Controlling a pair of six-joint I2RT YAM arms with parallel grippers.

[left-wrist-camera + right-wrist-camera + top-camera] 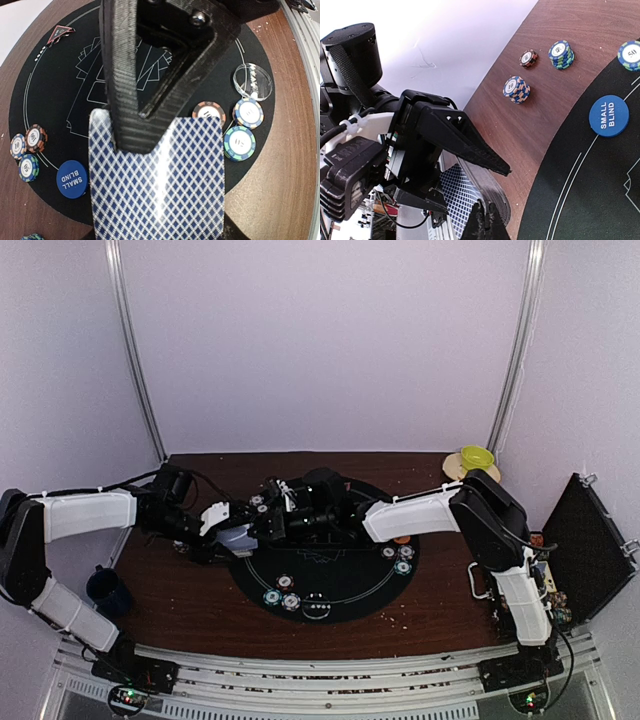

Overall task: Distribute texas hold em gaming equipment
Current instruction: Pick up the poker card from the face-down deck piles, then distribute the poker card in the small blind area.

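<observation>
Glossy diamond-patterned card (165, 190), round stripe-edged chips (240, 142)

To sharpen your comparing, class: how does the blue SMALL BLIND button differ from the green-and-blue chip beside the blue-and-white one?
The SMALL BLIND button is solid blue with white words; the green-and-blue chip has a striped rim and pale printed centre. The button touches no chip; the green-and-blue chip sits close beside a blue-and-white chip. Both are round and lie flat on the black mat.
</observation>
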